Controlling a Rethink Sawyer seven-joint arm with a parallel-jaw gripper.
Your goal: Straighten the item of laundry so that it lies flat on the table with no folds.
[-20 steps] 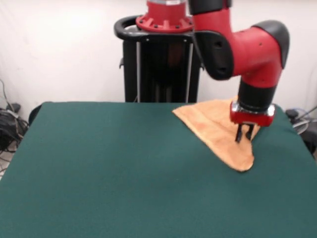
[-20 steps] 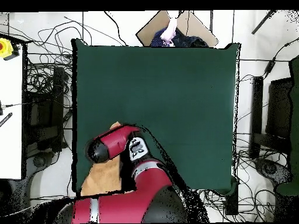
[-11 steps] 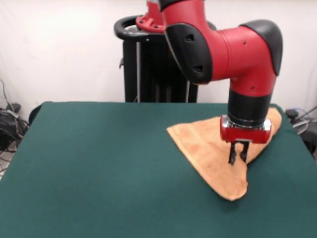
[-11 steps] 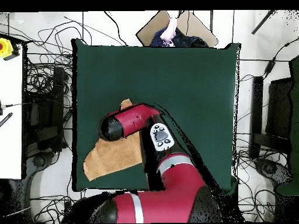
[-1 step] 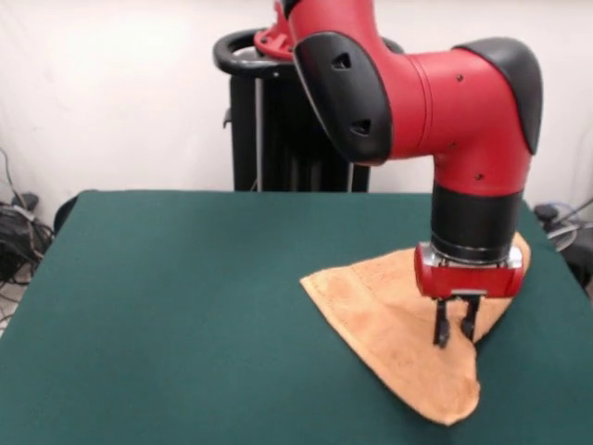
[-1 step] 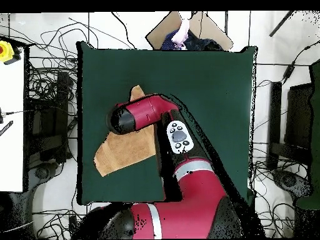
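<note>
- A light orange-tan terry-cloth towel lies on the large table covered in dark green felt-like cloth, in the lower right of the front view. It forms a rough triangle, one point aimed at the bottom edge of the frame, another at frame centre, the third hidden behind the arm on the right.
- In the overhead view the towel sits left of centre on the table, with one tip poking out beyond the arm toward the top of the frame.
- The red and black robot arm comes down from the top of the front view, wrist vertical over the towel's right part.
- The black two-fingered gripper points straight down, its tips at the cloth surface. The fingers stand slightly apart; whether cloth is pinched between them cannot be told.
- A piece of cardboard with some cloth on it shows at the top edge of the overhead view, beyond the table.
</note>
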